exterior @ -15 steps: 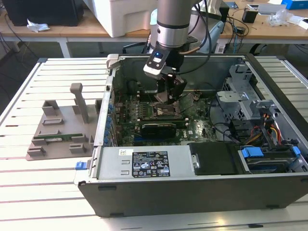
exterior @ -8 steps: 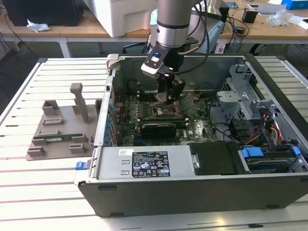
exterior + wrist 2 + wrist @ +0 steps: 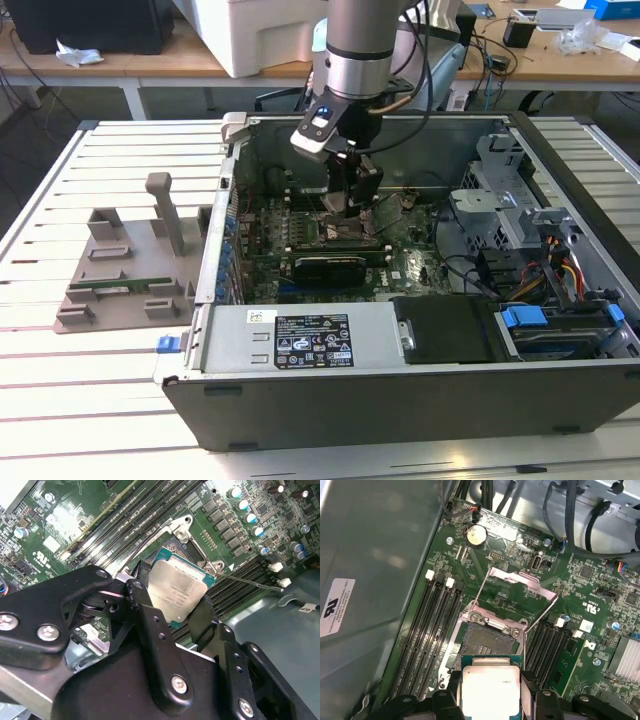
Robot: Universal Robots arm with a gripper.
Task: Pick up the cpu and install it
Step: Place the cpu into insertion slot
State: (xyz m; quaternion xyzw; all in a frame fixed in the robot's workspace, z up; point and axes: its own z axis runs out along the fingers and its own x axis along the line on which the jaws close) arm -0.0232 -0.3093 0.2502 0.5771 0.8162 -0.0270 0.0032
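The cpu (image 3: 490, 690), a flat square chip with a silver top and a thin green rim, sits between my black fingers (image 3: 451, 681) with my gripper (image 3: 490, 696) shut on its two opposite edges. In the second wrist view the cpu (image 3: 177, 592) hangs just over the motherboard, gripper (image 3: 176, 611) around it. The open socket (image 3: 487, 642) lies bare close beside the chip, with its metal load plate (image 3: 520, 587) swung up. In the exterior view my gripper (image 3: 350, 208) reaches down into the open computer case (image 3: 400, 390), over the middle of the green board.
Black memory slots (image 3: 432, 625) flank the socket on both sides. A black card (image 3: 325, 268) lies just in front of the socket, and the power supply (image 3: 300, 340) sits along the near case wall. Cables and a drive cage (image 3: 510, 215) fill the exterior view's right. A grey fixture (image 3: 120, 275) stands outside the case.
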